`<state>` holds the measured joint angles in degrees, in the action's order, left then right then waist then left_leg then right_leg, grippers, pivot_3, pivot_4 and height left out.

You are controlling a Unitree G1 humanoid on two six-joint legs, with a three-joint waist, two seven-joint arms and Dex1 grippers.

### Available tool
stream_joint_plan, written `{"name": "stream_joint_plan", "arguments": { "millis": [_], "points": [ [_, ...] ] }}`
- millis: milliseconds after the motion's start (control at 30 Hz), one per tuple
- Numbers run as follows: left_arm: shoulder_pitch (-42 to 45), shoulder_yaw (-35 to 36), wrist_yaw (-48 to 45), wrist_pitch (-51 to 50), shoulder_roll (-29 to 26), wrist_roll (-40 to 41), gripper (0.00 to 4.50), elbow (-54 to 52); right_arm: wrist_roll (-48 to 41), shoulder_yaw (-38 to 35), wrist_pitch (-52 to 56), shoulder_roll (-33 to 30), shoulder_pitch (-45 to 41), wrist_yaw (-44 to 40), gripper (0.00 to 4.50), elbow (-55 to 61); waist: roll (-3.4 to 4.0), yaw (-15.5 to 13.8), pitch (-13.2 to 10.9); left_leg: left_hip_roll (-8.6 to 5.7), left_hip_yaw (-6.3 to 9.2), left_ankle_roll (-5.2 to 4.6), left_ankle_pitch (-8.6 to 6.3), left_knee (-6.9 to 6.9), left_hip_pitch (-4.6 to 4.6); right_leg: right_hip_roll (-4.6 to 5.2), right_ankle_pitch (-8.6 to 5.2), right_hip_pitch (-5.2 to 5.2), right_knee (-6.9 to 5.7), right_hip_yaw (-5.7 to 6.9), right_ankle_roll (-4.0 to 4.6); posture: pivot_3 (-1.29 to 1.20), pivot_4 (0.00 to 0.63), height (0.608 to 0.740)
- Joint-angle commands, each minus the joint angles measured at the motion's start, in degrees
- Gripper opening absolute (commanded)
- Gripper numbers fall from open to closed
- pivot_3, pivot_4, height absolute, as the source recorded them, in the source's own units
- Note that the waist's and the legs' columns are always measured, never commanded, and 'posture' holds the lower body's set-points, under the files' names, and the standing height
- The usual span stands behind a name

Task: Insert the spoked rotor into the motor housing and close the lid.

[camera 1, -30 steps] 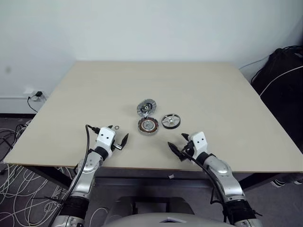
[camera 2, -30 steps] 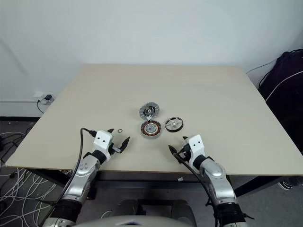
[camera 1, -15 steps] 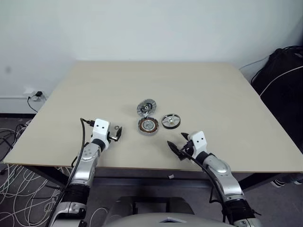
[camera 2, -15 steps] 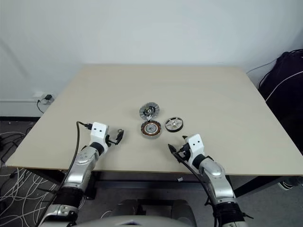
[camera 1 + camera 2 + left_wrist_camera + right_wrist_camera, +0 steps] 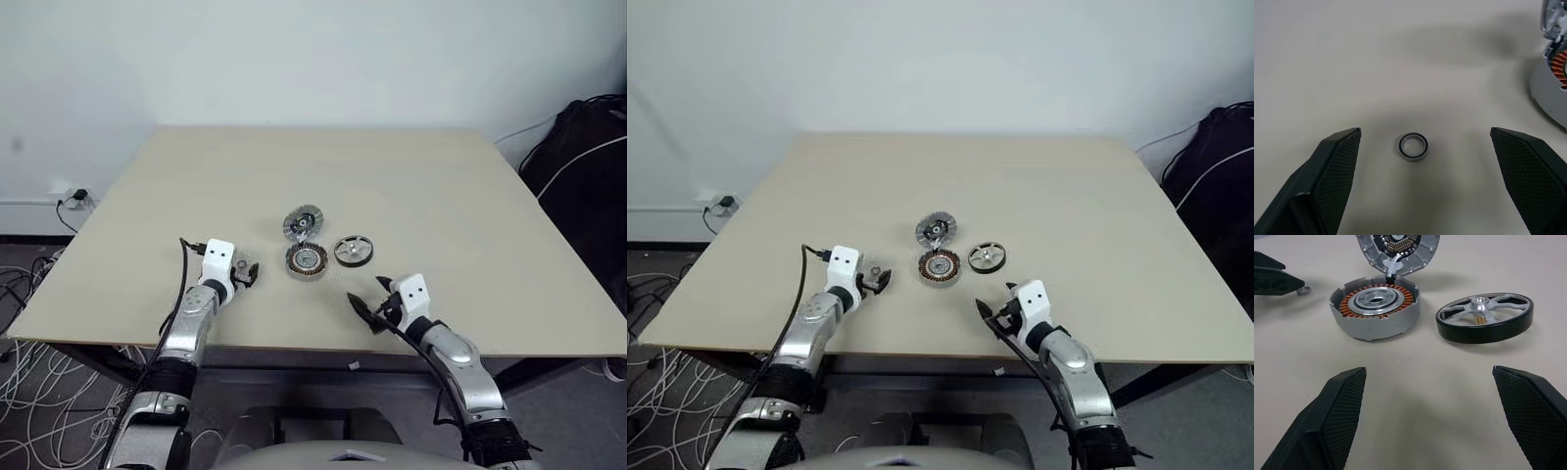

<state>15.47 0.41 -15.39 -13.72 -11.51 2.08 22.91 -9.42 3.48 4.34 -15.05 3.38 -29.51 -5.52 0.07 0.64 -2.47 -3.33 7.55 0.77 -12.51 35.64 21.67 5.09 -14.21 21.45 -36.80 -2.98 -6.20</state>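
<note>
1. Head views: a beige table (image 5: 441, 196) carried three round parts clustered near its middle. The housing (image 5: 307, 259) lay flat, the lid (image 5: 303, 222) just behind it, the rotor (image 5: 354, 251) just to its right. One of each, three discs in all. The left gripper (image 5: 249, 275) hung low over the table to the left of the housing, the right gripper (image 5: 371, 302) near the front edge, below the rotor and apart from it. A black bag (image 5: 588, 166) sat off the table's right side, loose cables (image 5: 39, 294) on the floor at left.

2. Left wrist view: the left gripper's two fingers (image 5: 1332, 171) were spread wide, with a single small thin ring (image 5: 1413, 146) lying on the table between them, touched by neither. In the head views that ring was visible by the gripper. The housing's grey wall and a sliver of copper showed at the picture's edge.

3. Right wrist view: the right gripper's fingers (image 5: 1337, 411) also stood wide apart, holding nothing. Only here did detail show: copper windings round the housing's silver centre, the rotor's silver spokes in a dark rim, the lid propped on edge against the housing's far side. The left gripper's black tip and the ring appeared beside the housing.

4. I could read no brand, label or writing on any part.
</note>
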Motion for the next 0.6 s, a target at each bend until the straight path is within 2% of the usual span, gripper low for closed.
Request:
{"name": "stream_joint_plan", "arguments": {
  "millis": [33,600],
  "points": [
    [2.68,-0.09,0.88,-0.47,-0.34,-0.9,4.5,1.11,-0.57,-0.8,-0.16,0.19,-0.48,0.5,4.45,2.89,0.0,-0.03,0.0,0.0,0.0,0.0,0.0,0.0,0.0,0.0,0.0,0.0,0.0,0.0,0.0,0.0,0.0,0.74],
    [8.1,1.79,1.75,-3.98,0.07,-0.12,4.5,8.96,-1.01,-0.89,2.62,0.09,-0.67,1.84,4.45,6.12,-0.01,-0.02,0.0,0.0,0.02,0.0,0.01,0.01,0.0,0.0,0.01,0.0,0.0,0.01,-0.02,0.0,0.0,0.74]
  ]
}}
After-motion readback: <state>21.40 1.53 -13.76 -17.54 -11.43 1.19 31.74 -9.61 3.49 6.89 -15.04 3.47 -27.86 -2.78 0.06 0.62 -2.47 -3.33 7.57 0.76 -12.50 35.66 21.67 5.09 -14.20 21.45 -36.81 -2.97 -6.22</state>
